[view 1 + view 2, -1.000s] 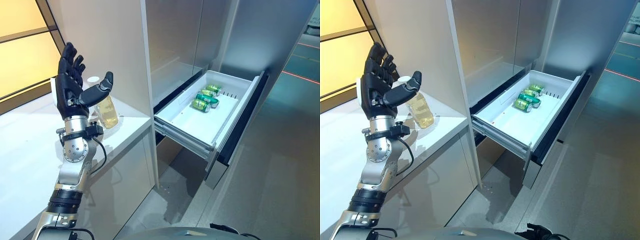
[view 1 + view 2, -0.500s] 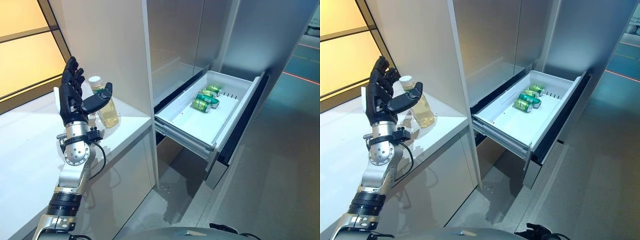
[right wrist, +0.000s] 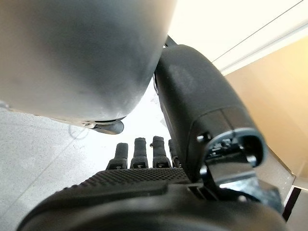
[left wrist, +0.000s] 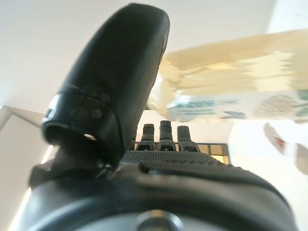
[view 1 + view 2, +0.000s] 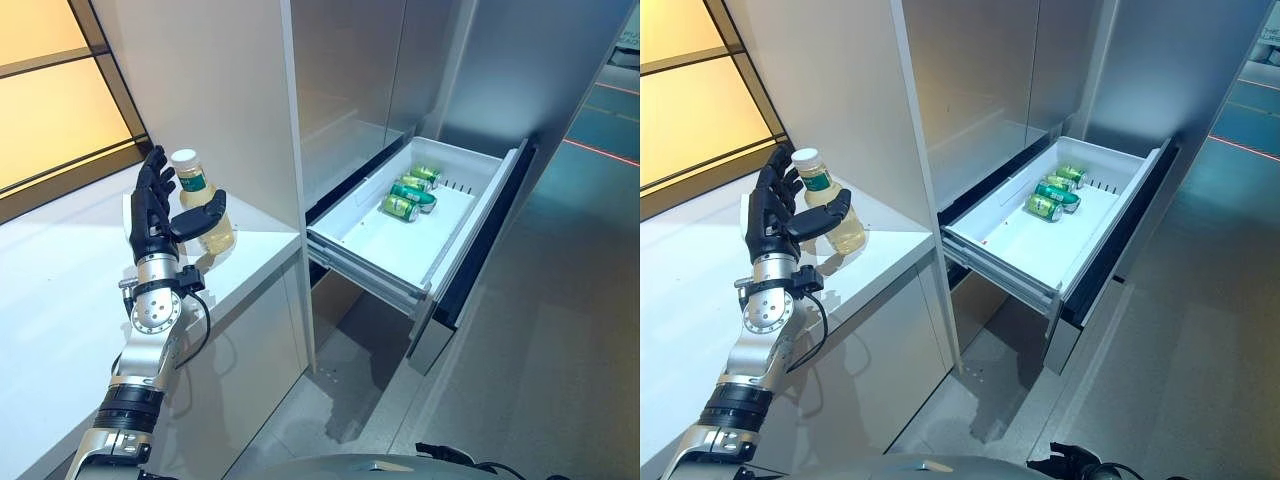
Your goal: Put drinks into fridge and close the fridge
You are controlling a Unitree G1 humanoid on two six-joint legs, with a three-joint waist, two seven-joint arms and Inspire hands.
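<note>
A clear bottle (image 5: 208,222) of yellow drink with a white cap and green neck band stands on the white counter (image 5: 60,280) against the tall cabinet side. My left hand (image 5: 158,215) is open right beside it, fingers straight on its left and the thumb across its front. The left wrist view shows the bottle (image 4: 231,82) just past the thumb (image 4: 120,72). The fridge drawer (image 5: 372,272) is pulled out at the right, with green cans (image 5: 410,195) lying at its far end. My right hand (image 3: 144,192) shows in its wrist view, open and empty.
The tall grey cabinet panel (image 5: 230,80) rises right behind the bottle at the counter's end. The drawer's dark front (image 5: 480,250) sticks out over the grey floor (image 5: 560,350). An orange-lit window (image 5: 50,100) lies behind the counter.
My left hand has dropped from above the bottle and moved forward to it, so the bottle's cap and neck now show above the thumb. The drawer and cans have not moved.
</note>
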